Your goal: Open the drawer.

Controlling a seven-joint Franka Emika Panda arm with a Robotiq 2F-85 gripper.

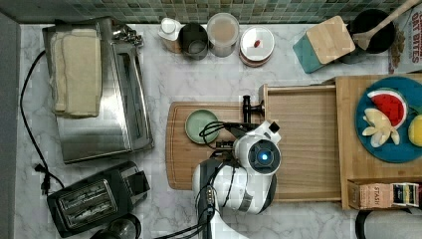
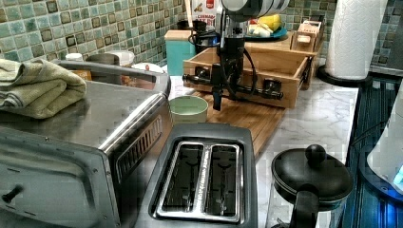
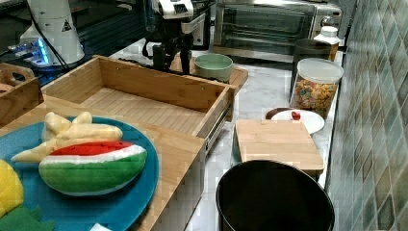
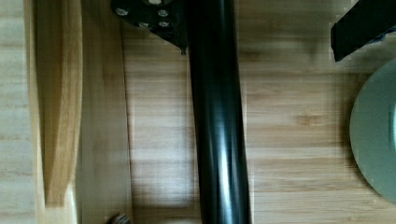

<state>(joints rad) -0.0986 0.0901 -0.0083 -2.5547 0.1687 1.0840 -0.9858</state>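
Directly beneath my pincer (image 2: 224,97) runs the long black bar handle (image 4: 217,121) of the drawer (image 1: 303,144), and the wrist view has the bar crossing straight under me. My fingers (image 2: 216,92) hang down on either side of it, one finger tip dropping below the bar on the side away from the drawer front; they look spread around the bar, not pressed on it, though I judge that from the left view alone. Drawer body lies behind the handle, away from the cutting board (image 1: 181,164) over which I hover. Already pulled well out: its bare slatted floor and thin walls stand exposed in the top view and the right view, projecting from the bamboo cabinet that carries the blue plate of fruit (image 1: 393,119). Handle's long axis runs crosswise to the pull direction, so any further pull would go square to the bar, toward the board. Green bowl (image 1: 200,126) sits on that board just beside me, in the pull path; I reckon little travel is left before the handle nears it.
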